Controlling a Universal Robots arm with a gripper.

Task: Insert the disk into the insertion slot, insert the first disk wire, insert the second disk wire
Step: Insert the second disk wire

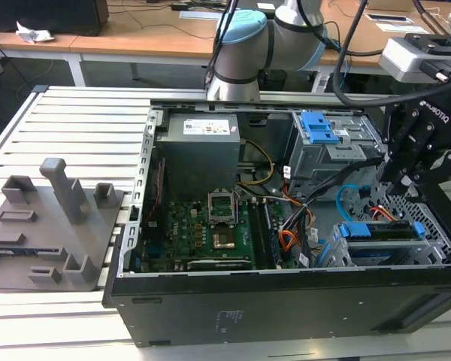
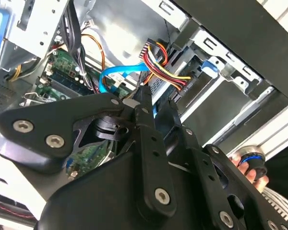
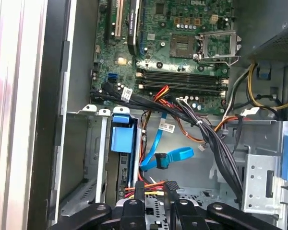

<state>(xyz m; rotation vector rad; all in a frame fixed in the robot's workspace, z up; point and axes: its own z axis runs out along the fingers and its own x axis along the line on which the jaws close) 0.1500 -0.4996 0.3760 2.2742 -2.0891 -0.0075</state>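
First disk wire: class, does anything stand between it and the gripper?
Nothing visible does. In the first wrist view the gripper sits right at the first disk wire; the second disk wire loops just beyond it.

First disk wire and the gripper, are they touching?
Cannot tell. In the first wrist view the first disk wire crosses the gripper at its tip, overlapping it, but no contact or gap shows plainly.

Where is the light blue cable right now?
In the first wrist view, the light blue cable loops inside the case between the blue-framed disk and the black cable bundle.
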